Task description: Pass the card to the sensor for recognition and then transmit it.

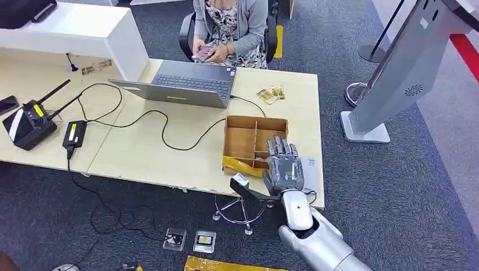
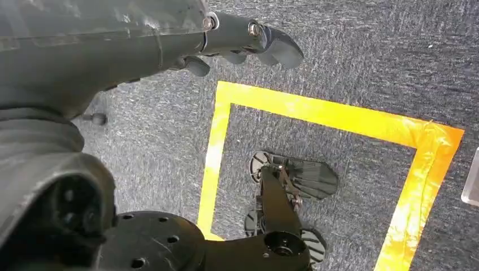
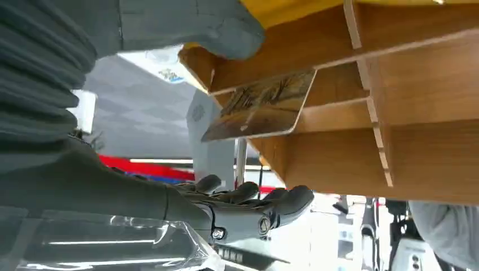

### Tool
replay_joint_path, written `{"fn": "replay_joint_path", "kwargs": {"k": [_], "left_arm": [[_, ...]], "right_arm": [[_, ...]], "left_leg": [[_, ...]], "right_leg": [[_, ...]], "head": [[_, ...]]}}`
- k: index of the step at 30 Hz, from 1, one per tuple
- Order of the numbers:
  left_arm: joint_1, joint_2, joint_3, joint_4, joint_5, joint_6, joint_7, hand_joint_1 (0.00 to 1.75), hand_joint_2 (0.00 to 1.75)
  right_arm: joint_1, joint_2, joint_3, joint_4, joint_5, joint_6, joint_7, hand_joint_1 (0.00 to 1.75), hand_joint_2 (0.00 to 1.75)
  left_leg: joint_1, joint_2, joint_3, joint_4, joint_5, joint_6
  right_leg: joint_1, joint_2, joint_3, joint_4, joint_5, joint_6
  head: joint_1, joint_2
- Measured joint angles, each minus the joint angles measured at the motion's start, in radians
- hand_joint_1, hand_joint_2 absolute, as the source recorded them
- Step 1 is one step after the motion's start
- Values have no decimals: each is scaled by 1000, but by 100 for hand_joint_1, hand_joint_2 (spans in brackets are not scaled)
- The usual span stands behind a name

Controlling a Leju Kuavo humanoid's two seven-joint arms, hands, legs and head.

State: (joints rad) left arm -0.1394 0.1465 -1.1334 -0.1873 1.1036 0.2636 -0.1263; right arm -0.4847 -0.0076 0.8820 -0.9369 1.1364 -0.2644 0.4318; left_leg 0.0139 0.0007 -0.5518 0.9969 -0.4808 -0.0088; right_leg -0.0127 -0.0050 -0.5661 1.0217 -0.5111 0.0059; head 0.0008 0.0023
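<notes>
Card (image 3: 261, 106) leans tilted in a compartment of the wooden divider box (image 1: 248, 141), seen from my right wrist camera. From the head view, going left to right: radio unit (image 1: 27, 123) at 9 o'clock, open laptop (image 1: 183, 84) at 11, a seated person (image 1: 231, 28) at 12, then my right hand (image 1: 284, 166) over the box's near-right corner, fingers straight and spread, holding nothing. Sensor stand (image 1: 395, 73) at 2. Left hand (image 2: 237, 42) hangs over carpet, fingers loosely curled, empty.

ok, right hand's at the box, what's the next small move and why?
Probably close the right hand on the card. The card leans in a compartment of the wooden box, between thumb and fingers, which are apart with nothing in them yet.
</notes>
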Motion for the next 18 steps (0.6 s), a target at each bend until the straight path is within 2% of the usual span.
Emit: {"fn": "replay_joint_path", "kwargs": {"k": [5,18], "left_arm": [[1,0,-6,0,0,0,0,0,0],[5,0,-11,1,3,3,0,0,0]], "right_arm": [[-1,1,-7,15,-44,-6,-26,175,175],[-10,2,-10,32,-69,-44,-39,175,175]], "left_leg": [[0,0,0,0,0,0],[0,0,0,0,0,0]], "right_leg": [[0,0,0,0,0,0],[0,0,0,0,0,0]], "head": [[0,0],[0,0]]}}
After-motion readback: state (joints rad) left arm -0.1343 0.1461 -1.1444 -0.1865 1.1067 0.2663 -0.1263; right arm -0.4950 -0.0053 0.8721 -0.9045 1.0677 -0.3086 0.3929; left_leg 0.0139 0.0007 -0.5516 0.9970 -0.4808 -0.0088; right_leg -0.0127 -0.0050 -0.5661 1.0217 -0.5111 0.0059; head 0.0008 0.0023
